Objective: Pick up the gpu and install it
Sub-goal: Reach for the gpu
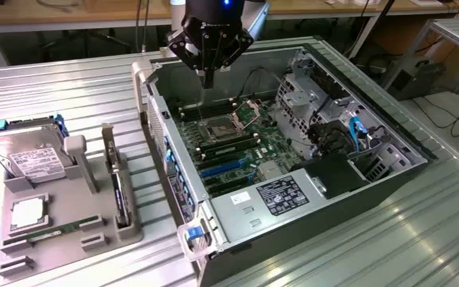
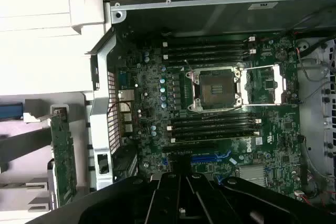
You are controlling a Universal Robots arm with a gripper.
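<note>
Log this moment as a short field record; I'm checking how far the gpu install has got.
gripper: shut, empty, over the motherboard inside the open computer case
gpu: standing on edge in the grey holder beside the case, untouched
holder also carries: hard drive, memory stick
install: gpu not yet picked up

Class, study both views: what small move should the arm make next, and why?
Probably shift the tool toward the exterior view's left, toward the gpu. The tool hangs shut and empty over the open computer case, while the gpu stands on edge in the gray holder beside it.
</note>
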